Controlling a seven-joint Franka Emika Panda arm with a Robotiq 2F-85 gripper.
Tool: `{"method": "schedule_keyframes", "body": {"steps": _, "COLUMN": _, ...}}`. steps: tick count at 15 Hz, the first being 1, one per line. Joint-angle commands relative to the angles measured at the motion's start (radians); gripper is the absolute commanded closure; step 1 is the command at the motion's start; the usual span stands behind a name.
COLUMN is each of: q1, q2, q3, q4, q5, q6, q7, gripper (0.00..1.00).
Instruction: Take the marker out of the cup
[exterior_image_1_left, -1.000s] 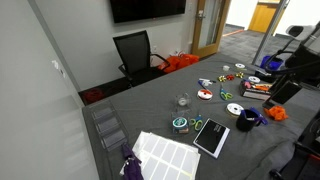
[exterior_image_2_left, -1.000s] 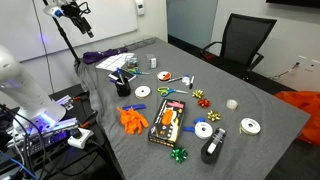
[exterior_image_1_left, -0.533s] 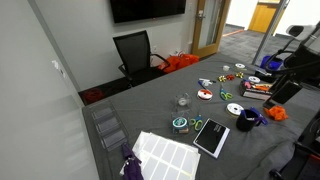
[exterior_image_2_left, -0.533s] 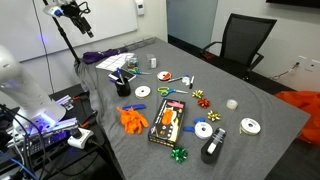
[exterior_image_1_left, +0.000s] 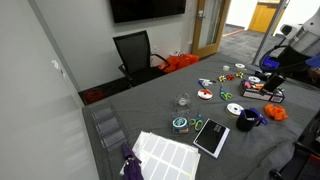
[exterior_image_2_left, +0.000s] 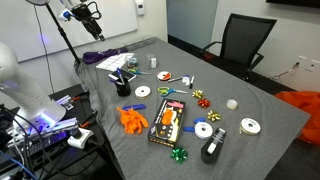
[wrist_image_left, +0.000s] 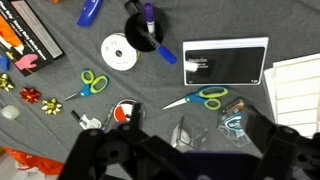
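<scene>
The small squat black mug (wrist_image_left: 143, 38) is standing upright on the grey desk (wrist_image_left: 290, 20), and the purple marker (wrist_image_left: 148, 17) is sticking up out of it. A white tape roll (wrist_image_left: 118, 52) is lying just beside the mug, and a black notebook (wrist_image_left: 225, 62) is lying near its other side. The black gripper (wrist_image_left: 185, 160) is hovering high above the desk, well apart from the mug, with its jaws spread wide and gripping nothing. In an exterior view the mug (exterior_image_2_left: 123, 89) is sitting near the desk's edge.

grey table (exterior_image_2_left: 262, 112), black office chair (exterior_image_1_left: 134, 52)
</scene>
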Motion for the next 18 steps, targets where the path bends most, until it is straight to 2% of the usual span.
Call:
{"method": "schedule_keyframes", "body": {"steps": 1, "q1": -0.085, "q2": 0.100, "q3": 0.025, "q4": -0.030, "q5": -0.109, "q6": 0.142, "q7": 0.083, "gripper": 0.00}}
{"method": "schedule_keyframes", "body": {"steps": 5, "q1": -0.178, "q2": 0.185, "q3": 0.069, "q4": -0.081, "q5": -0.273, "q6": 0.284, "q7": 0.248, "gripper": 0.00}}
{"method": "schedule_keyframes", "body": {"steps": 9, "q1": -0.228, "q2": 0.265, "q3": 0.106, "q4": -0.090, "q5": -0.387, "q6": 0.325, "q7": 0.379, "gripper": 0.00}}
{"method": "schedule_keyframes", "body": {"steps": 18, "q1": -0.172, "q2": 0.407, "q3": 0.083, "q4": -0.077, "q5": -0.368, "q6": 0.341, "q7": 0.434, "gripper": 0.00}}
